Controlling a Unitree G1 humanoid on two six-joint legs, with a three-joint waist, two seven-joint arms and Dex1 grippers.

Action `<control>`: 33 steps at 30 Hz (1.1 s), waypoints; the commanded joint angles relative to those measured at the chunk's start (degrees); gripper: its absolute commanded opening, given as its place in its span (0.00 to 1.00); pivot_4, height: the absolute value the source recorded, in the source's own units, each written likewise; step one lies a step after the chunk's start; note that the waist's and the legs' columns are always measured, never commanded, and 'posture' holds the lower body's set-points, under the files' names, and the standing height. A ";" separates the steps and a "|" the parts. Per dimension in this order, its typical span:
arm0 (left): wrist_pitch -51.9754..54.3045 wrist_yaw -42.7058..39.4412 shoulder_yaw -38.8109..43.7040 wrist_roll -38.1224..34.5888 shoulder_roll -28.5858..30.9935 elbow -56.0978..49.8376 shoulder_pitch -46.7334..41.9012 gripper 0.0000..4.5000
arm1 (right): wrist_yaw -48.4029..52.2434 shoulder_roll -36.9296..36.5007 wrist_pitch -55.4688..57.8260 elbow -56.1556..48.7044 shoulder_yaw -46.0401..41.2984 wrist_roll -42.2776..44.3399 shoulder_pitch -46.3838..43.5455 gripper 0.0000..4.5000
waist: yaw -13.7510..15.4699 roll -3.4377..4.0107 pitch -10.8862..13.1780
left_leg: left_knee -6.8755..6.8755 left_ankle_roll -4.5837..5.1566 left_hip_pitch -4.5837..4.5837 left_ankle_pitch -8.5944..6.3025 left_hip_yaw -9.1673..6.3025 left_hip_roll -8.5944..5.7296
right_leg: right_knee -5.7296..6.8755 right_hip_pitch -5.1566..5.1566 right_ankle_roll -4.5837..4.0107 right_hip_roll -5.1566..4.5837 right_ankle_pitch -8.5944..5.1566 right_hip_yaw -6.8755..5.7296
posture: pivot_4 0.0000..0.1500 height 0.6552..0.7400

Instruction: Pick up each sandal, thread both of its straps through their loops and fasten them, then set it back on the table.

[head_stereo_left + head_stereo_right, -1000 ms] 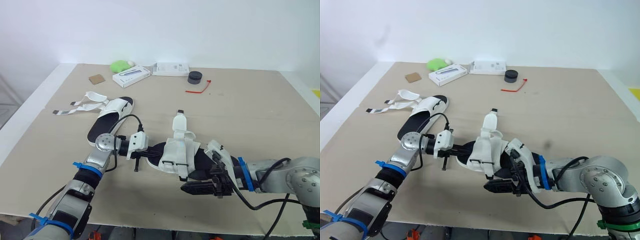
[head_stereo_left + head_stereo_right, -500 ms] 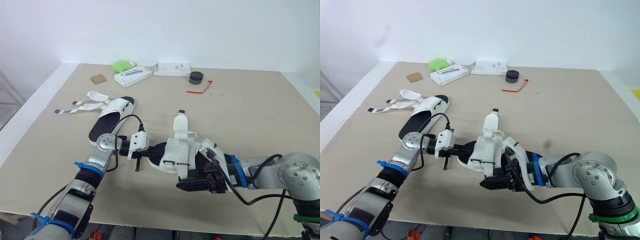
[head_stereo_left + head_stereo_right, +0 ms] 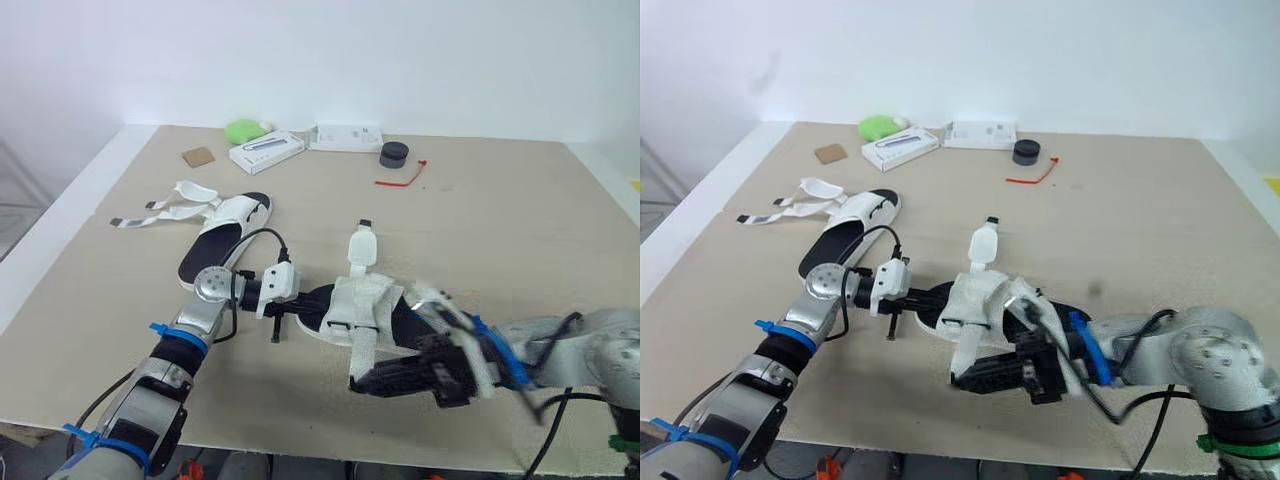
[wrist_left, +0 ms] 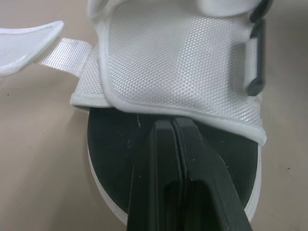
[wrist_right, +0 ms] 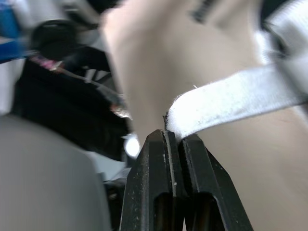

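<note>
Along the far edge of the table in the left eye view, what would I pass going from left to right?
small brown square card → flat white box with blue print → long white box → black round puck

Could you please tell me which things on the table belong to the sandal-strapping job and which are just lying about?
Job: near sandal, its strap pinched by the right gripper; left gripper at its sole; far sandal, straps loose.
Lying about: green lump, near white box, far white box, brown square, black puck, red tie.
</note>
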 commanded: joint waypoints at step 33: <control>2.38 -0.43 -4.54 5.55 0.72 3.16 3.91 0.00 | -29.76 8.77 -16.23 22.87 -0.35 9.98 -9.03 0.01 | -0.04 -0.02 0.03 | 0.07 0.15 -0.07 0.09 0.00 0.09 | 0.02 -0.10 -0.26 0.07 0.22 -0.04 | 1.00 1.00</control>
